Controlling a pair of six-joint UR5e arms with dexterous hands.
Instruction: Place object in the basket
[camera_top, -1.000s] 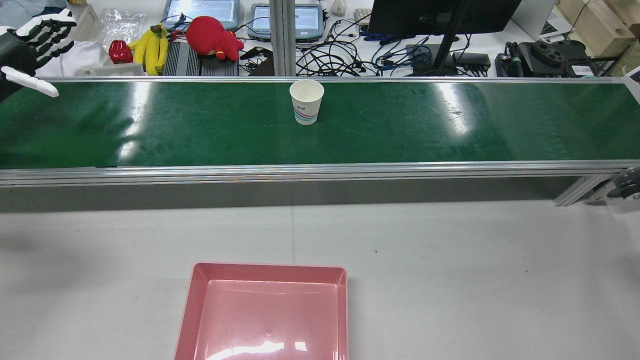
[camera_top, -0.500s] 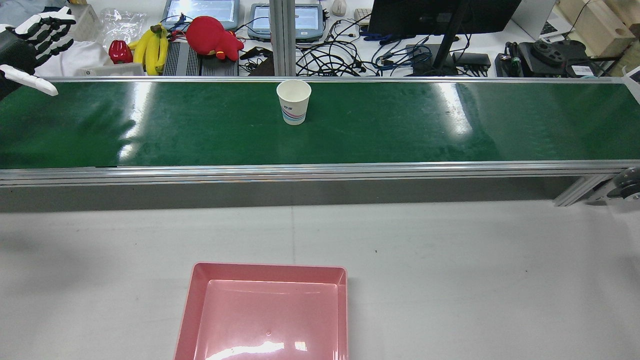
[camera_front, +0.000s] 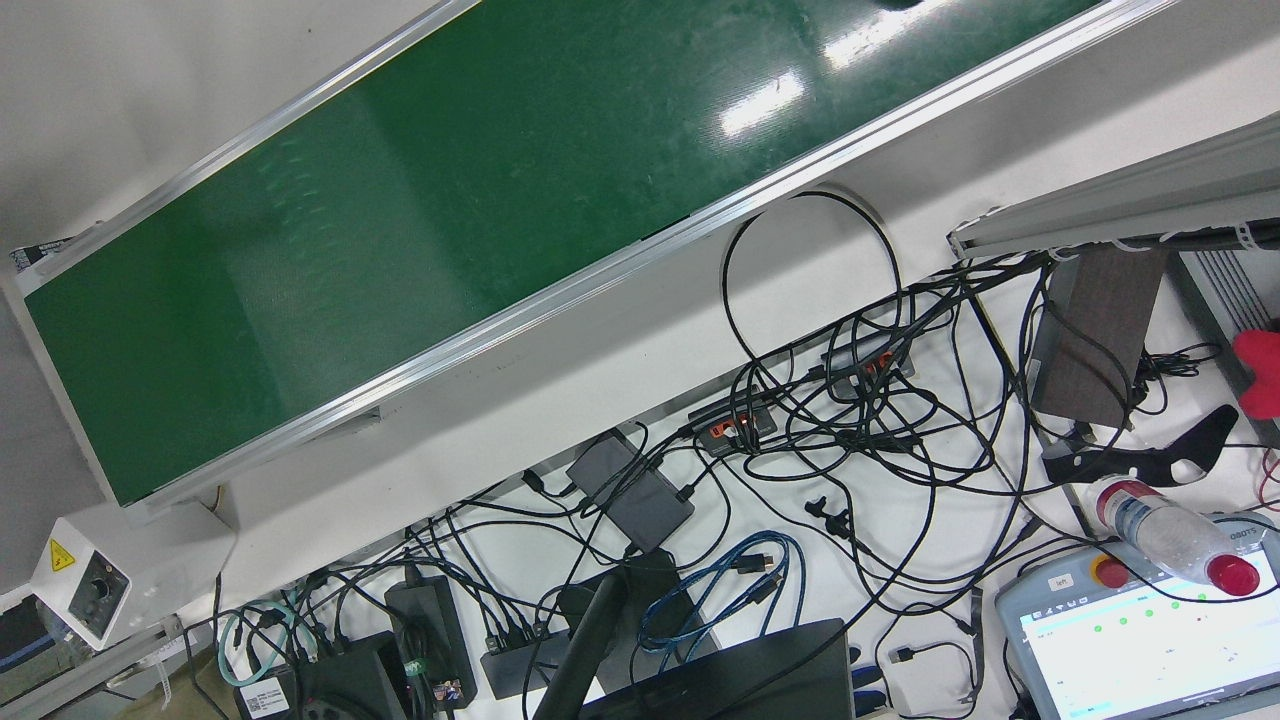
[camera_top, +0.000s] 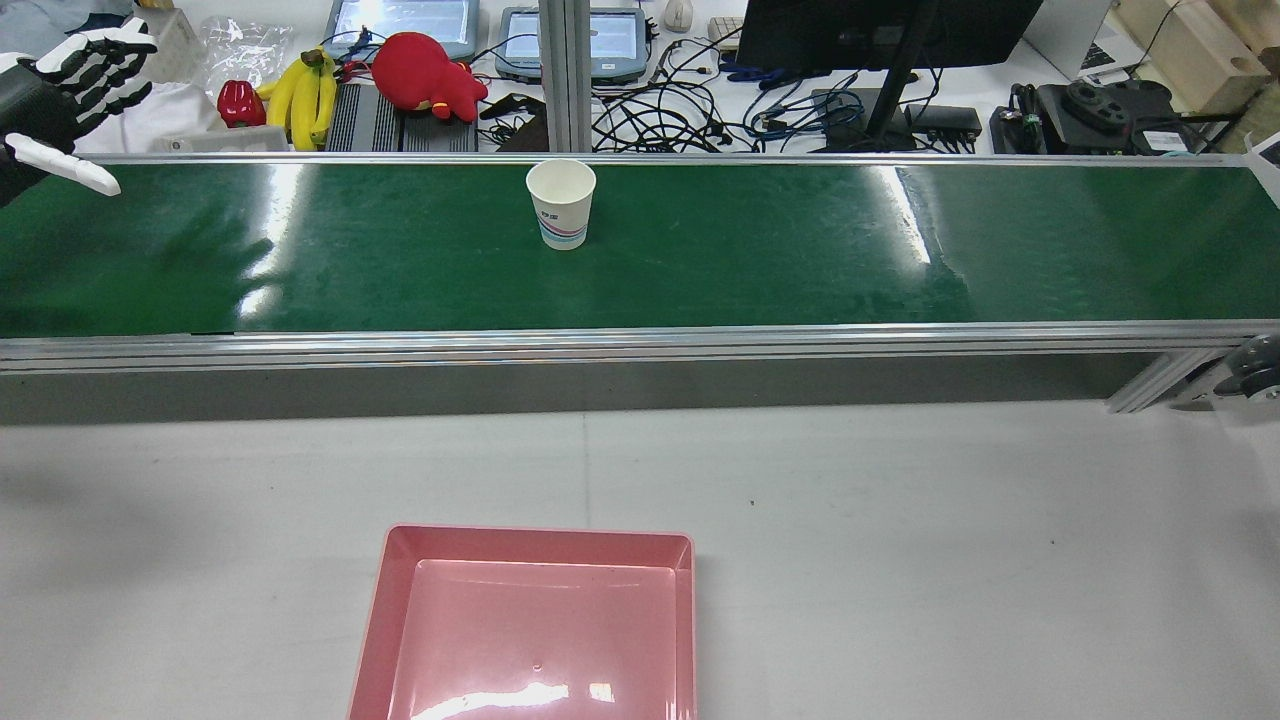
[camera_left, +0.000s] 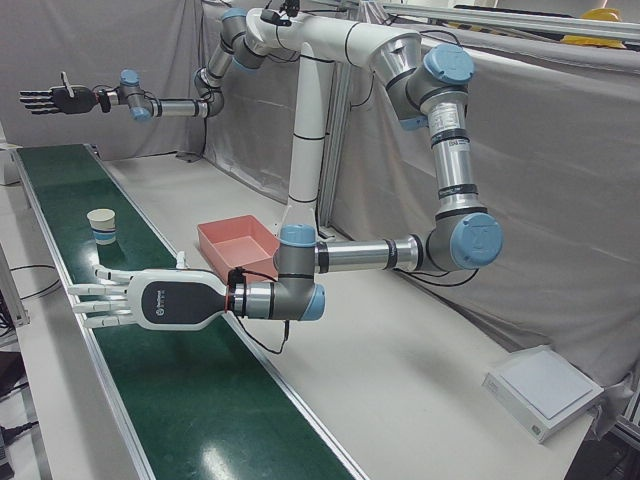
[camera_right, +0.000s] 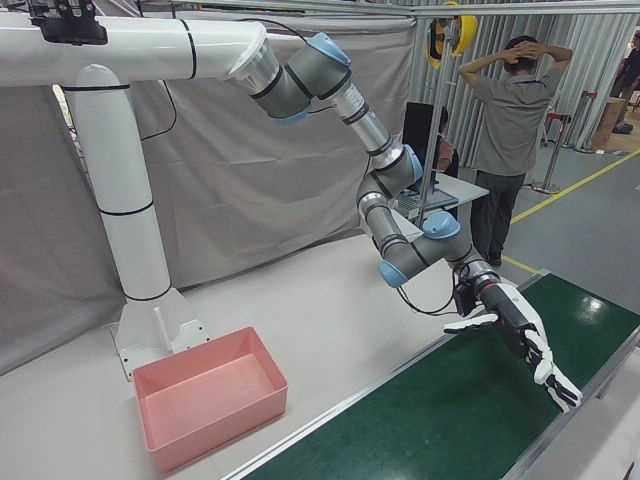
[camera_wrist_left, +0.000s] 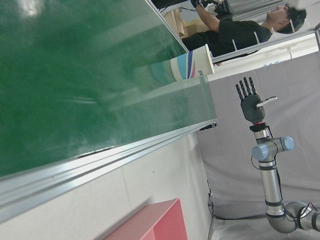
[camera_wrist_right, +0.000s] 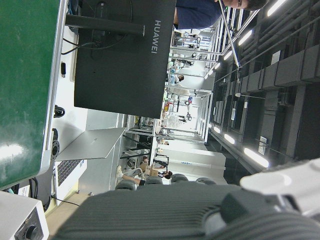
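A white paper cup (camera_top: 560, 205) with coloured stripes stands upright on the green belt (camera_top: 800, 250), near its far rail. It also shows in the left-front view (camera_left: 101, 225) and the left hand view (camera_wrist_left: 190, 62). My left hand (camera_top: 60, 80) is open and empty, low over the belt's left end, well left of the cup, also seen from the front corners (camera_left: 150, 298) (camera_right: 510, 330). My right hand (camera_left: 50, 100) is open and empty, raised high beyond the cup at the belt's other end (camera_wrist_left: 250, 102). The empty pink basket (camera_top: 540, 535) sits on the grey table.
Behind the belt a desk holds bananas (camera_top: 305, 95), a red plush toy (camera_top: 425, 70), screens, a monitor and tangled cables (camera_front: 850, 450). The white pedestal (camera_left: 305, 150) stands behind the basket. A person (camera_right: 510, 130) stands past the station's end.
The cup has travelled left along the belt, closer to my left hand. My left hand has stayed almost where it was, still open.
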